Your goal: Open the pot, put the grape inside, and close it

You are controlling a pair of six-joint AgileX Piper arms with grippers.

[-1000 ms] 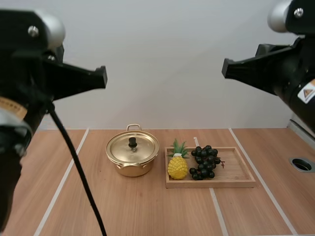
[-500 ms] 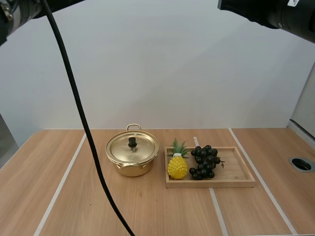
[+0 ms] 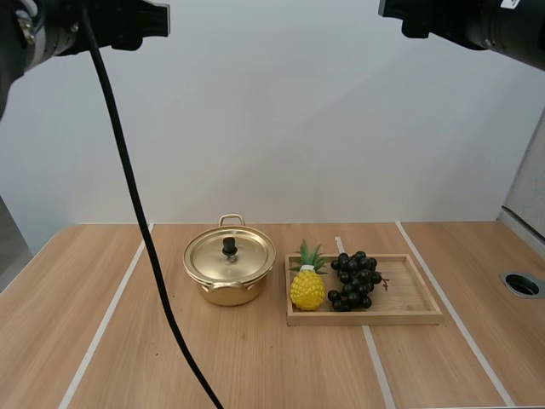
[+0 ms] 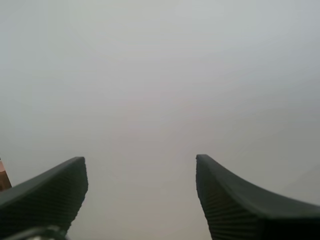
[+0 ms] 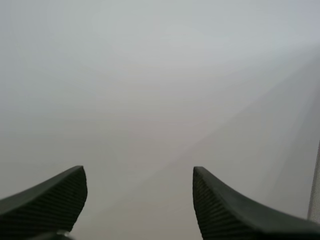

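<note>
pot gold, shiny; lid knob black. grapes near-black. pineapple yellow, green leaves. tray pale wood. table light wood grain, white stripes. left gripper, right gripper black, ribbed.

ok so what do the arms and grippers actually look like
Both arms are black-cased: left arm, right arm. The left gripper and right gripper each have two black curved fingers tapering to blunt tips, with fine-ribbed inner faces.
</note>
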